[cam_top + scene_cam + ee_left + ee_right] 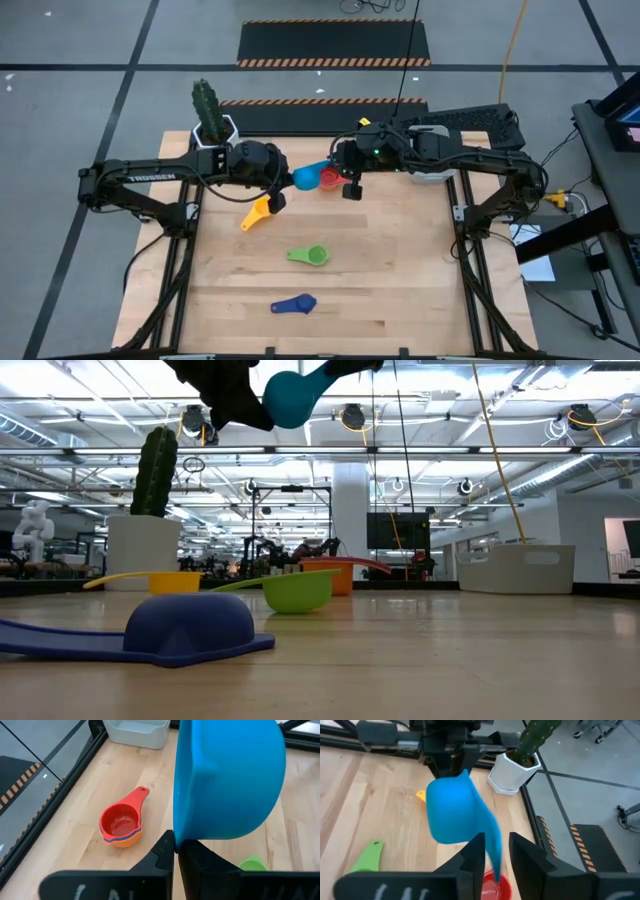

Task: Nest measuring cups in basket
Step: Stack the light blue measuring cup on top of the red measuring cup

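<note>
My left gripper (176, 845) is shut on a light blue measuring cup (306, 176), held in the air over the table's far middle. The cup's handle (492, 845) reaches between the open fingers of my right gripper (497, 851), which faces it from the right. A stack with a red cup on top and an orange one at the bottom (120, 826) rests on the table below. Yellow (257, 213), green (310, 256) and dark blue (295, 304) cups lie on the boards nearer me. The pale basket (135, 732) stands at the far right, partly under my right arm. My left gripper pinches the bowl's wall at the rim (176, 834), on the side away from the handle, one finger on the open side and one on the outer wall. It comes at a slant from the table's left. The cup is lifted clear, on its side. My right gripper: I cannot tell whether a finger touches the handle.
A white hexagonal pot with a cactus (212, 125) stands at the far left corner. In the low view the basket (520, 567) sits at the far right. Bare boards lie around the green and dark blue cups toward the near edge.
</note>
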